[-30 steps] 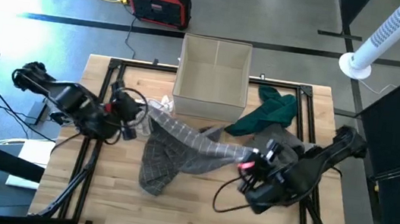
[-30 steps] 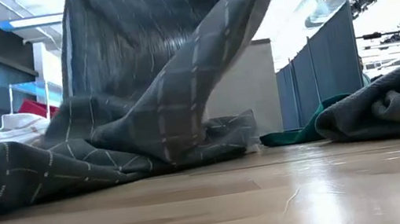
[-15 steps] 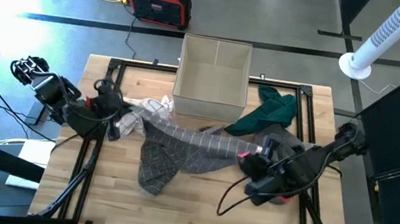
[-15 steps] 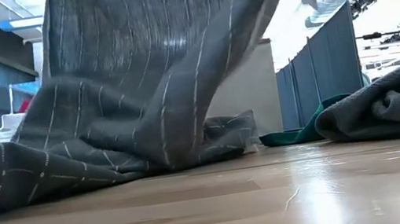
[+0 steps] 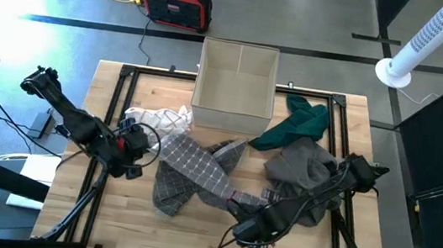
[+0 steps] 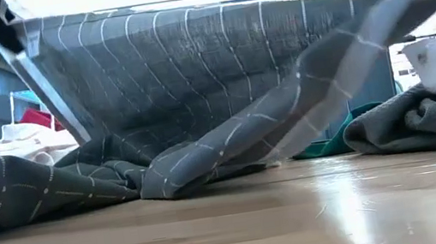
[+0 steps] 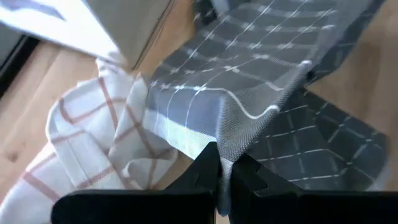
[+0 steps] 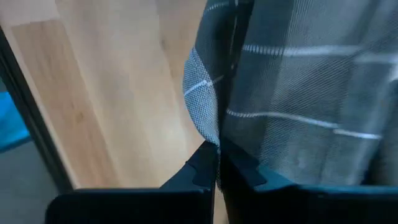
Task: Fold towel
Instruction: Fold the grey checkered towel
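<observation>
The surface (image 5: 133, 223) has bare wood along its near edge. The grey towel (image 5: 199, 168) stretches across its middle, left to near-right. The left tool (image 5: 145, 142) and right tool (image 5: 239, 201) each pinch one towel end.

grey towel (image 6: 197, 99) cut off above, blurred

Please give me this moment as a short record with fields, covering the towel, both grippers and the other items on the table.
towel: grey checked towel, stretched between both grippers, partly on the table
left gripper: shut on a towel edge
right gripper: shut on another edge
box: open, at the far edge
other cloths: white checked cloth, green cloth, grey cloth
</observation>
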Available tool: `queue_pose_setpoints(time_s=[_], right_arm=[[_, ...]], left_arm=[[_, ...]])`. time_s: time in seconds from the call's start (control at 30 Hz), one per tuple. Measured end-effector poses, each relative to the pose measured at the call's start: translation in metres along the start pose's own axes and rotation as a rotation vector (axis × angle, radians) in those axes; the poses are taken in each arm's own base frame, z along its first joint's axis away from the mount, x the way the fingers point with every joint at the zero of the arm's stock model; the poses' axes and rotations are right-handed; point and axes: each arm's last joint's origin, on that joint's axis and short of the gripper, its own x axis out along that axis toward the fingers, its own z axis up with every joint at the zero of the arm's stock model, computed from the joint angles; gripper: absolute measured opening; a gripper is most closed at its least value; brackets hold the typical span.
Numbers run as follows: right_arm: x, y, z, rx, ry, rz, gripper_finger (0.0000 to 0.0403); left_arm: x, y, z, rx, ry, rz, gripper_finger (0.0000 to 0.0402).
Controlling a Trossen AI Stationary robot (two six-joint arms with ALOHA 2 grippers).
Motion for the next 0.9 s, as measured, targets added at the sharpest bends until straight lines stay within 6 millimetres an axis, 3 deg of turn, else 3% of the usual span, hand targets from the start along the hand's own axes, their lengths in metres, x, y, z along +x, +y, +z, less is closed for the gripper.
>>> queue_pose_setpoints(time_s=[0.2, 0.37, 0.63, 0.9], right_arm=[[0.011, 0.008, 0.004, 0.122, 0.064, 0.068, 0.0085], [0.009, 0.017, -0.007, 0.185, 0.155, 0.129, 0.0136], [-0.006, 0.031, -0.037, 0.325, 0.184, 0.135, 0.0142], [-0.012, 0.033, -0.028, 0.422, -0.130, 0.104, 0.0150]], left_arm=[[0.014, -0.004, -0.010, -0.006, 0.020, -0.009, 0.0000], [0.021, -0.004, -0.017, 0.006, 0.045, -0.007, 0.0000], [0.031, -0.002, -0.029, 0.035, 0.102, 0.006, 0.0000], [0.038, -0.006, -0.034, 0.017, 0.118, -0.044, 0.0000]])
